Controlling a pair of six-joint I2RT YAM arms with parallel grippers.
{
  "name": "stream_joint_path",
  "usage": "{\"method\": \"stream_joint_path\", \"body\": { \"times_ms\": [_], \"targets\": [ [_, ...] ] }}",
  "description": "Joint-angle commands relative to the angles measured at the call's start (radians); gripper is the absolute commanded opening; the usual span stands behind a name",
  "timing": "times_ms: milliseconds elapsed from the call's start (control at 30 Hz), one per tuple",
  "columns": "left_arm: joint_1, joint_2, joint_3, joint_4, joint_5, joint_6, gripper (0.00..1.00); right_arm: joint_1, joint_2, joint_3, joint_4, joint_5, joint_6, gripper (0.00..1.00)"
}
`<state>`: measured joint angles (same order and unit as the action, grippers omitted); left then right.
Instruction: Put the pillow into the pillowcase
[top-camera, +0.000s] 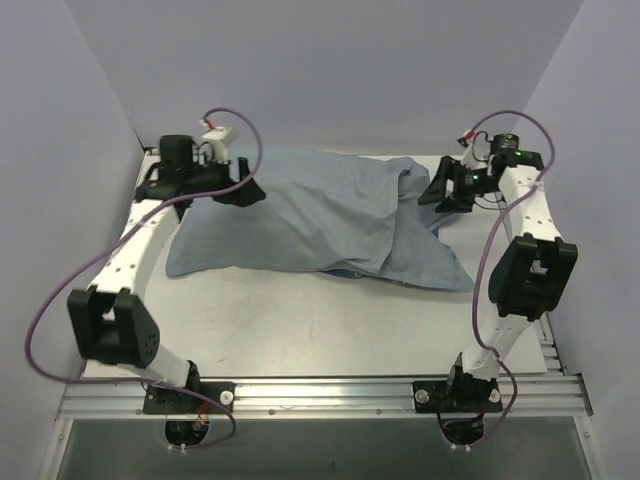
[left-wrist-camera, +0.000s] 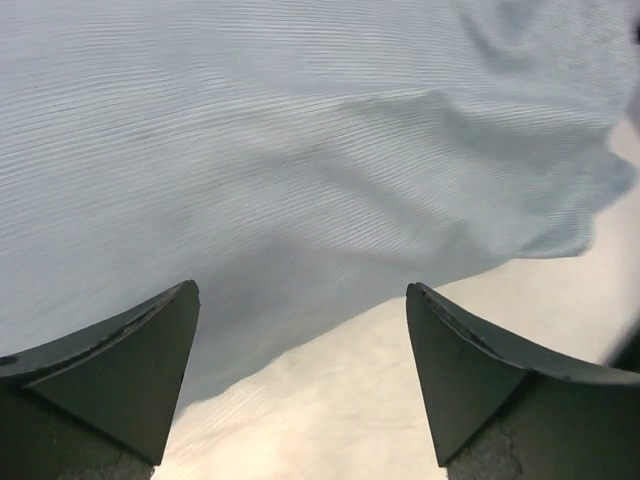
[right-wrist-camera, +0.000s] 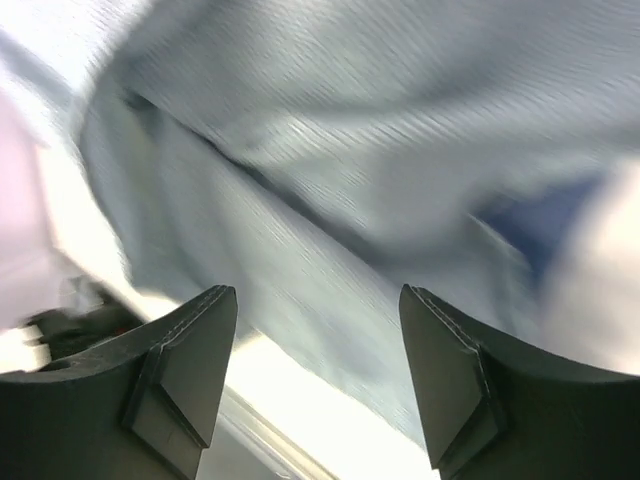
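2 claws, both open, and neither has hold of anything. My left claw has its jaws spread wide just off the left end of the pillowcase. There is pale cloth ahead of the tips but none between them. My right claw is somewhat less wide at the right end, by the loose folded cloth, and it is also empty. Its view is blurred, so I cannot tell whether a tip brushes the fabric.

The pillowcase lies across the far half of the counter, pale side up, plump through the left and middle and limp at the right. I cannot see the pillow anywhere. From that bulk I judge it to be inside, which would leave the task close to done.

To do this step well, I should lift both claws straight clear so no tip snags the cloth and drags it off. The right end is where I would check, since a slack mouth may leave a corner of the pillow uncovered. If I pinch there again, I should take only the hem.
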<state>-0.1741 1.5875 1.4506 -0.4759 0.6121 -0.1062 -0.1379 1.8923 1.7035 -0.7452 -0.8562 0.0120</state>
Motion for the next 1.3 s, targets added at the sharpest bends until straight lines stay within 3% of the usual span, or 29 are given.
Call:
{"method": "stream_joint_path", "body": {
  "times_ms": [0, 33, 133, 233, 300, 400, 533, 700, 833, 933, 1033, 1067, 1133, 1167, 1233, 1267],
  "targets": [
    [0.16, -0.196, -0.126, -0.09, 0.006, 0.25, 0.93, -0.037, -0.143, 0.044, -0.331, 0.181, -0.299, 0.67],
    [0.207, -0.21, -0.15, -0.148, -0.017, 0.367, 0.97, -0.038, -0.192, 0.019, -0.341, 0.266, -0.323, 0.69],
    [0.324, -0.218, -0.222, -0.261, -0.102, 0.601, 0.97, -0.04, -0.295, -0.138, -0.361, 0.376, -0.435, 0.71],
    [0.438, -0.192, -0.291, -0.294, -0.132, 0.735, 0.97, -0.043, -0.387, -0.336, -0.347, 0.451, -0.532, 0.74],
    [0.491, -0.167, -0.318, -0.294, -0.133, 0.779, 0.97, -0.058, -0.453, -0.5, -0.254, 0.523, -0.573, 0.76],
    [0.498, -0.12, -0.367, -0.259, -0.248, 0.821, 0.97, -0.095, -0.51, -0.648, -0.055, 0.58, -0.584, 0.99],
    [0.538, -0.066, -0.429, -0.149, -0.282, 0.85, 0.97, -0.097, -0.504, -0.791, 0.131, 0.55, -0.572, 1.0],
    [0.576, 0.032, -0.437, -0.109, -0.247, 0.888, 0.97, -0.085, -0.447, -0.823, 0.288, 0.485, -0.529, 1.0],
    [0.587, 0.1, -0.403, -0.101, -0.183, 0.898, 0.97, -0.042, -0.375, -0.812, 0.372, 0.538, -0.509, 1.0],
    [0.585, 0.132, -0.391, -0.079, -0.125, 0.892, 0.97, -0.022, -0.329, -0.792, 0.412, 0.543, -0.494, 0.93],
    [0.582, 0.164, -0.369, -0.047, -0.095, 0.863, 0.97, -0.012, -0.3, -0.759, 0.422, 0.537, -0.46, 0.78],
    [0.582, 0.169, -0.368, -0.029, -0.081, 0.85, 0.96, -0.012, -0.295, -0.754, 0.422, 0.527, -0.452, 0.68],
    [0.582, 0.18, -0.369, 0.037, -0.069, 0.808, 0.88, -0.012, -0.303, -0.746, 0.42, 0.516, -0.439, 0.55],
    [0.581, 0.186, -0.362, 0.048, -0.057, 0.794, 0.79, -0.012, -0.311, -0.743, 0.418, 0.504, -0.434, 0.41],
    [0.582, 0.204, -0.342, 0.049, 0.014, 0.745, 0.41, -0.014, -0.341, -0.74, 0.412, 0.484, -0.422, 0.31],
    [0.581, 0.206, -0.325, 0.046, 0.044, 0.729, 0.27, -0.014, -0.358, -0.737, 0.409, 0.474, -0.412, 0.17]
  ]
}}
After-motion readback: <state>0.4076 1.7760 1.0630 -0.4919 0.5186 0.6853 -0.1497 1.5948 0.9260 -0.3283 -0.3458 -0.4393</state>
